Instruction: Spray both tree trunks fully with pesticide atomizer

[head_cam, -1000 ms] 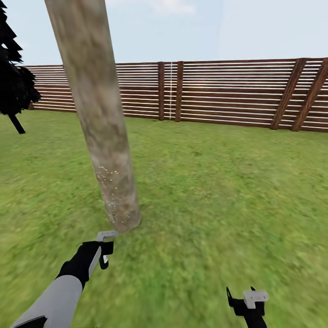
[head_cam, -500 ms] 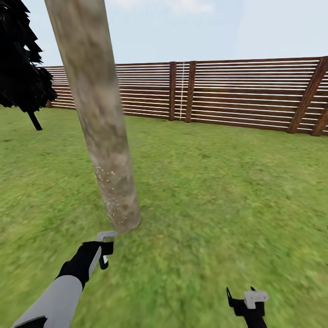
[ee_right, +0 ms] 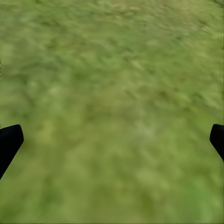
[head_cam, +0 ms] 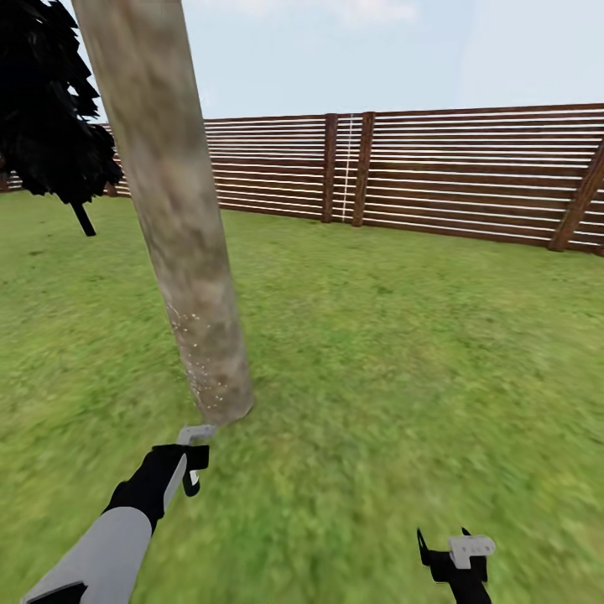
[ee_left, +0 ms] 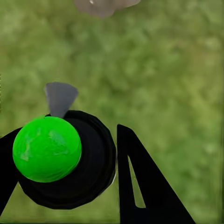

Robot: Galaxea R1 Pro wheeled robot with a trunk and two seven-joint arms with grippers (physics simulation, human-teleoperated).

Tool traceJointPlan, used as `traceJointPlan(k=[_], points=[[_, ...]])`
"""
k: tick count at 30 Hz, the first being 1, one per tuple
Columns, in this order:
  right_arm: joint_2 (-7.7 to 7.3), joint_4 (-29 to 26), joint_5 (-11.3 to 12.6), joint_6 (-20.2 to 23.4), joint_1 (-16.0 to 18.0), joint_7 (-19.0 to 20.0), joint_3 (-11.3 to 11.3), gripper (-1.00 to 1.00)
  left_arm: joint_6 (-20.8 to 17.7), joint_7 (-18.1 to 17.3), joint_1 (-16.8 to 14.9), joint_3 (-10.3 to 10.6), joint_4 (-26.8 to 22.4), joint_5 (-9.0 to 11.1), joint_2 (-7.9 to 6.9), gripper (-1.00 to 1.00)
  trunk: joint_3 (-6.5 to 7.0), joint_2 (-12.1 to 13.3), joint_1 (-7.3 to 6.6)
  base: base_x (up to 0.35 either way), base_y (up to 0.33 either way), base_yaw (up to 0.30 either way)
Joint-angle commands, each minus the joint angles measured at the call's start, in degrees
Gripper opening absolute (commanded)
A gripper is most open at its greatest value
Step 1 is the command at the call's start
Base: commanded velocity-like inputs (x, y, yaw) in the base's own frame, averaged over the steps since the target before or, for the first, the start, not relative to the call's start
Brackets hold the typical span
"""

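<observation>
Black right gripper (head_cam: pixel 457 549) low at near right of head view, over bare grass (head_cam: pixel 403 352); fingers spread wide in right wrist view, tips at opposite edges, nothing between them. Left gripper (head_cam: pixel 191 460) farther forward at near left, closed around the pesticide atomizer (ee_left: pixel 65 161) (seen end-on in left wrist view: black round body, bright green cap, grey nozzle tip). Black fingers (ee_left: pixel 144 182) flank the bottle on both sides. Just beyond the left gripper, base of tree trunk (head_cam: pixel 180 226), mottled grey-brown, leaning in head view; fine white specks of pesticide (head_cam: pixel 197 352) dotted on lower trunk only. Farther back at left, dark blocky tree crown (head_cam: pixel 50 126). Farthest: brown slatted wooden fence (head_cam: pixel 436 172) across the lawn, pale sky above.
</observation>
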State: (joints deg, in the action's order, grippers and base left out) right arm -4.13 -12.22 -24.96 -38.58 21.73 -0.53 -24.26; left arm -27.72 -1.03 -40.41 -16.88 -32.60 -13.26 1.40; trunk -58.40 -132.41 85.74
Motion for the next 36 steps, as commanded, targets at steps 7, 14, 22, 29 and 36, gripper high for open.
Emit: traceJointPlan(k=[7, 14, 22, 29, 36], points=[[0.00, 0.00, 0.00, 0.00, 0.00, 0.00, 0.00, 1.00, -0.04, 0.02, -0.02, 0.00, 0.00, 0.01, 0.00, -1.00, 0.00, 0.00, 0.00, 0.000, -0.275, 0.276], [0.00, 0.00, 0.00, 0.00, -0.01, 0.00, 0.00, 1.00, -0.01, 0.02, -0.01, 0.00, 0.00, 0.01, -0.01, -1.00, 0.00, 0.00, 0.00, 0.019, -0.275, 0.256], [0.00, 0.00, 0.00, 0.00, -0.01, 0.00, 0.00, 1.00, 0.04, 0.04, 0.00, 0.00, 0.00, 0.00, -0.08, -1.00, 0.00, 0.00, 0.00, 0.085, -0.275, 0.015], [0.00, 0.00, 0.00, 0.00, 0.00, 0.00, 0.00, 1.00, 0.04, 0.05, 0.02, 0.00, 0.00, -0.01, -0.08, -1.00, 0.00, 0.00, 0.00, 0.092, -0.276, 0.001], [0.00, 0.00, 0.00, 0.00, -0.01, 0.00, 0.00, 1.00, 0.01, 0.07, -0.01, 0.00, 0.00, -0.03, -0.08, -1.00, 0.00, 0.00, 0.00, 0.092, -0.276, 0.173]])
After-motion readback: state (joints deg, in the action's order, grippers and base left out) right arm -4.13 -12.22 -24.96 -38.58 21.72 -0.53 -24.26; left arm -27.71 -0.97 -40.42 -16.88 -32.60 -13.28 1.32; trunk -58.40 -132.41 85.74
